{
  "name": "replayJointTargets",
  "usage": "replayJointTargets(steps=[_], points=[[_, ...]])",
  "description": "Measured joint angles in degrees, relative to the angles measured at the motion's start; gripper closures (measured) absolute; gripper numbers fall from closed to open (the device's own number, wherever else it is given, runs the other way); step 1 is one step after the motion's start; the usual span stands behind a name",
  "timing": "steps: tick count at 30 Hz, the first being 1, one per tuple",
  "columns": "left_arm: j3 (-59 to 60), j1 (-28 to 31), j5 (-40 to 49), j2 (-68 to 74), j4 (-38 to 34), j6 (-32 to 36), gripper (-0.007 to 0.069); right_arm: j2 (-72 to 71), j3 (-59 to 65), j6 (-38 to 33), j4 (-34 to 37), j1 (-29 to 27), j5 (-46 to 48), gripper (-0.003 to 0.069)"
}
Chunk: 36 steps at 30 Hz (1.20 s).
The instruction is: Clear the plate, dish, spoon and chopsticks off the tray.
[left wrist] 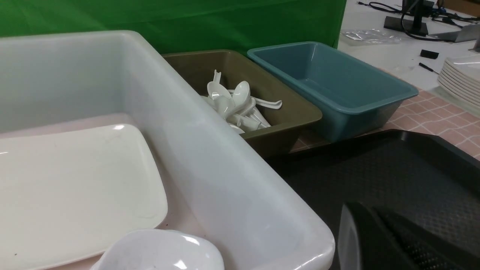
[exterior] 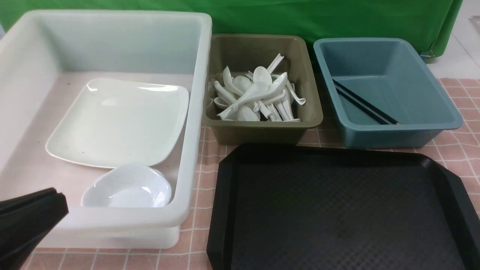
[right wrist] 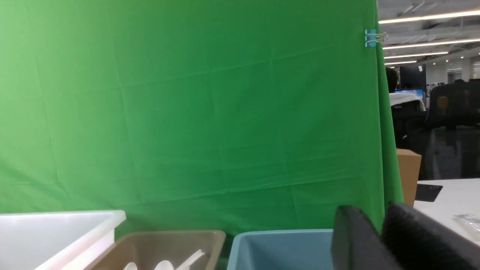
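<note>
1. Where the white plastic tub (exterior: pixel 195 112) stands, large glossy white square plate (exterior: pixel 120 122) lies inside, small white dish (exterior: pixel 127 187) beside.
2. Thin black chopsticks (exterior: pixel 362 102): blue tub (exterior: pixel 442 112).
3. Wide black rectangular tray (exterior: pixel 337 210): bare.
4. Left fingers (exterior: pixel 30 215) together; right fingers' spacing unclear.

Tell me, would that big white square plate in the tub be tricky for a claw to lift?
Probably. The plate looks glossy, so likely slippery. It lies nearly flat with a shallow rim, offering little to pinch. It seems rigid and breakable if dropped.

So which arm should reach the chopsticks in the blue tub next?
Probably right: the right gripper is on the blue tub's side, while the left gripper sits by the white tub.
</note>
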Motion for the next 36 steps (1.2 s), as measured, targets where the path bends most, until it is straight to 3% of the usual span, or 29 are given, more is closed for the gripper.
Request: replayJointTargets(steps=[13,17,23,24,29,36], points=[[0.0,0.0,0.0,-0.06,0.11,0.07,0.062,0.0,0.04,0.0,0.0,0.0,0.4,0.0441],[0.58,0.13,-1.75,-0.9,3.38,-0.09,0.062,0.0,0.04,0.0,0.0,0.0,0.42,0.0432],[8.97,7.11,-15.02,-9.2,7.43,-1.87,0.062,0.0,0.04,0.0,0.0,-0.01,0.42,0.0423],[12.79,11.03,-17.86,-12.69,7.49,-1.86,0.062,0.0,0.04,0.0,0.0,-0.01,0.42,0.0421],[20.54,18.56,-19.91,-16.37,8.24,-1.8,0.062,0.0,0.04,0.0,0.0,-0.01,0.47,0.0422],[25.03,19.52,-19.19,-16.49,10.52,-1.61,0.062,0.0,0.04,0.0,0.0,-0.01,0.75,0.0421]])
